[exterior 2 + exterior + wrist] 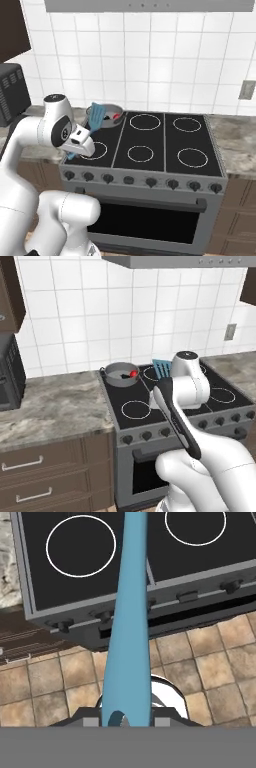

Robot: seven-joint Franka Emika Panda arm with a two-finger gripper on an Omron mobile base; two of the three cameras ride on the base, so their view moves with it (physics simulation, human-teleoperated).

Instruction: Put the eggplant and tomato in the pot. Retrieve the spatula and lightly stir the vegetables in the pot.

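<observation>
My gripper (75, 150) is shut on the end of the light blue spatula's (96, 118) long handle (131, 627), held in the air over the stove's front left corner. Its slotted blade (161, 368) points up and back toward the wall. The grey pot (121, 375) stands on the rear left burner, behind and beside the blade (111, 110). Inside it lies the red tomato (133, 374), with the dark eggplant (124, 376) just left of it. In the hand view my fingertips (91, 722) flank the handle's end.
The black stove top (200, 406) has several ringed burners and a row of knobs (150, 183) along its front. A marble counter (50, 411) lies to the left with a dark appliance (7, 376) on it. A range hood (150, 5) hangs overhead.
</observation>
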